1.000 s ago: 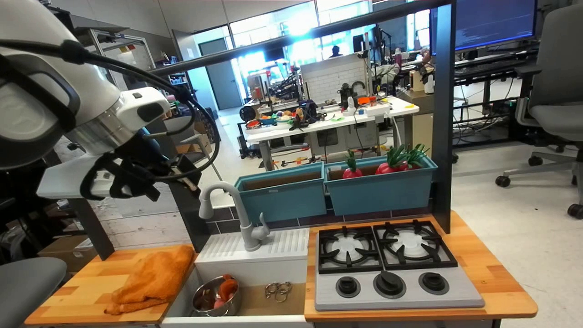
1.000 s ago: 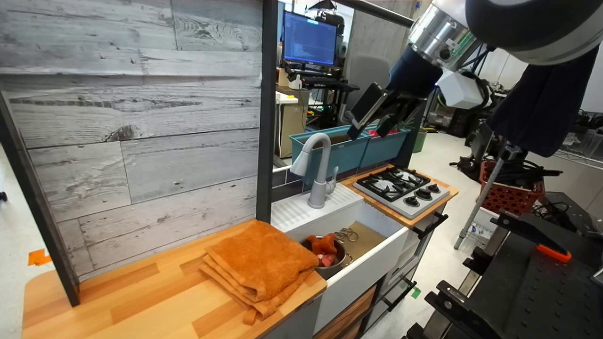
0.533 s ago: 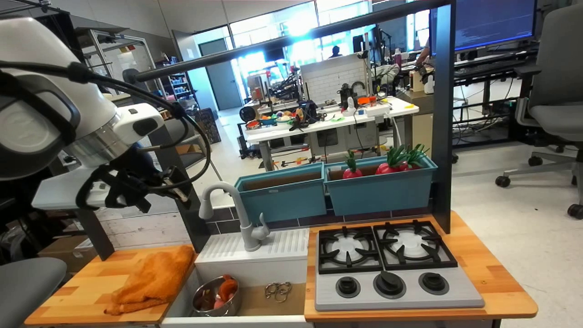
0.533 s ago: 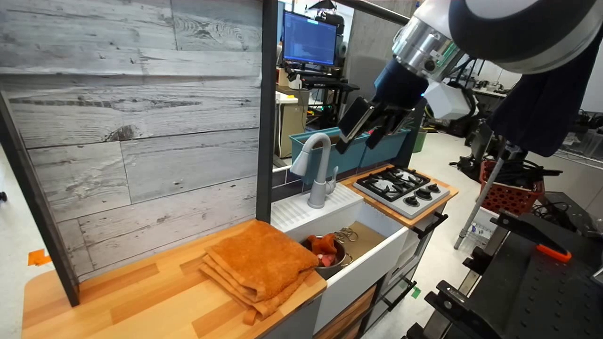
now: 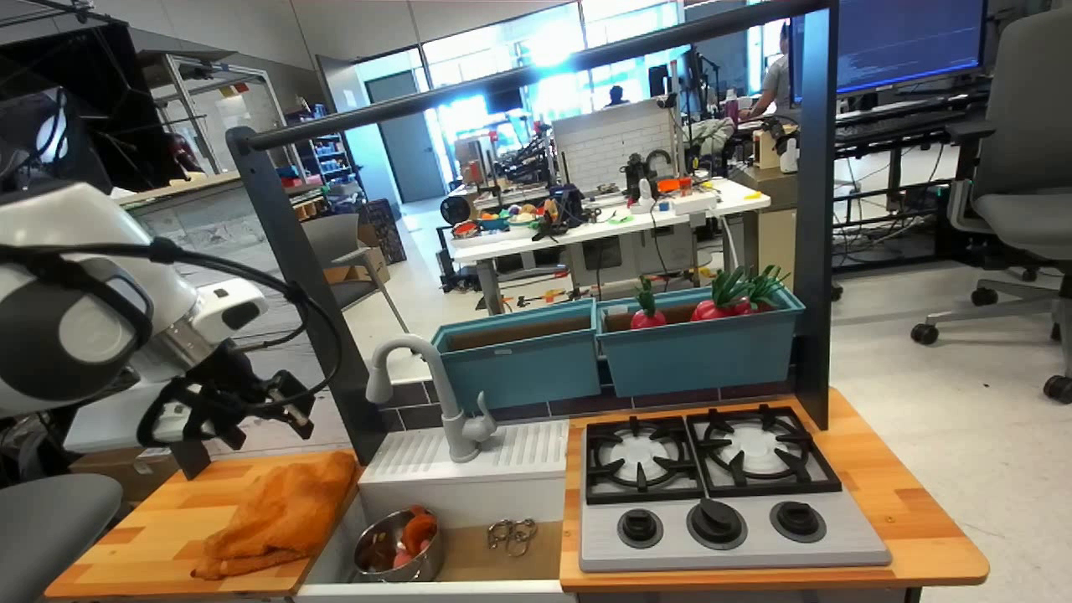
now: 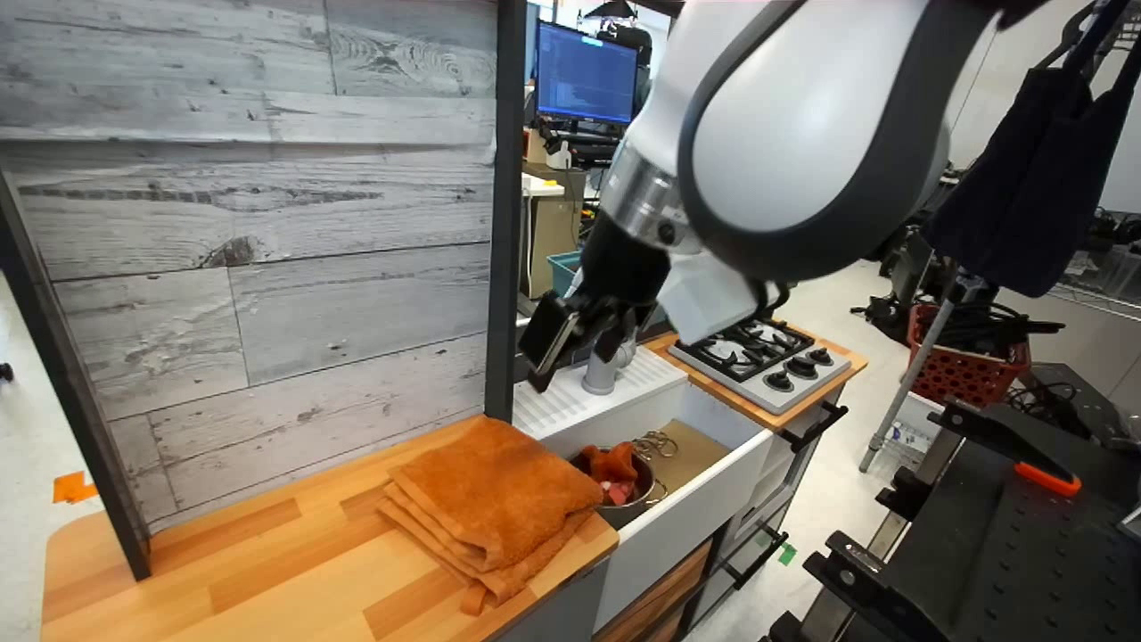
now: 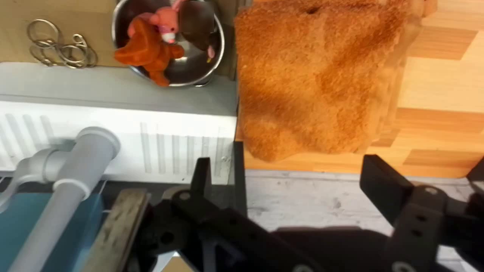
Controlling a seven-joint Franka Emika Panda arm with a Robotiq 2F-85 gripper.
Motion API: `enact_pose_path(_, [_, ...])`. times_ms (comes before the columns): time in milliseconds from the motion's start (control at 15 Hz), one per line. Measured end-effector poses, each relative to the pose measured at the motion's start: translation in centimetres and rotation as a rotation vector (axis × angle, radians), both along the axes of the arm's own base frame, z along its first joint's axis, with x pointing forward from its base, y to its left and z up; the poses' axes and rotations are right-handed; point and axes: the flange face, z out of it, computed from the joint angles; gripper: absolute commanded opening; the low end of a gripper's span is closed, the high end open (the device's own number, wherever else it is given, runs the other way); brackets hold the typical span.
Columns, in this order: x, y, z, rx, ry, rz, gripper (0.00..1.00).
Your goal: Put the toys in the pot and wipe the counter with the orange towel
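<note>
My gripper (image 5: 268, 431) hangs open in the air above the left-hand counter (image 5: 138, 536) in an exterior view, with nothing between its fingertips. Below it, and apart from it, the folded orange towel (image 6: 499, 499) lies on the counter beside the sink; the wrist view shows the towel (image 7: 314, 75) beyond the widely parted fingers. Inside the sink stands the silver pot (image 7: 220, 49). It holds an orange toy (image 7: 143, 49), a pink toy (image 7: 166, 19) and a blurred dark brown toy (image 7: 196, 22). The orange one leans over the rim.
Metal rings (image 5: 512, 536) lie on the floor of the white sink (image 6: 686, 526). A grey faucet (image 5: 452, 410) rises behind it, close to a dark upright post (image 6: 505, 223). The stove (image 5: 729, 536) and blue planters (image 5: 699, 352) are farther along.
My gripper has come down and moved left in both exterior views, to over the towel's side of the sink. It stays open. Towel, pot and toys have not moved.
</note>
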Motion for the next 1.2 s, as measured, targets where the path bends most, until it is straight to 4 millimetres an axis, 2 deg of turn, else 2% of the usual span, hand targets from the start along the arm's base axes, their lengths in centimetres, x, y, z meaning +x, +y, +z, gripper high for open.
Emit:
enact_pose_path(200, [0.1,3.4,-4.0,-0.003,0.034,0.047,1.00])
enact_pose_path(333, [0.3,4.4,-5.6,-0.005,0.049,0.055,1.00])
enact_pose_path(733, [0.0,4.8,-6.8,0.052,0.092,0.072,1.00])
enact_pose_path(933, [-0.3,4.2,-9.1,0.090,0.157,0.063,1.00])
enact_pose_path(1067, [0.3,3.5,-10.9,0.075,0.148,0.042,1.00])
enact_pose_path(1200, [1.0,3.7,-12.2,0.067,0.118,0.037,1.00])
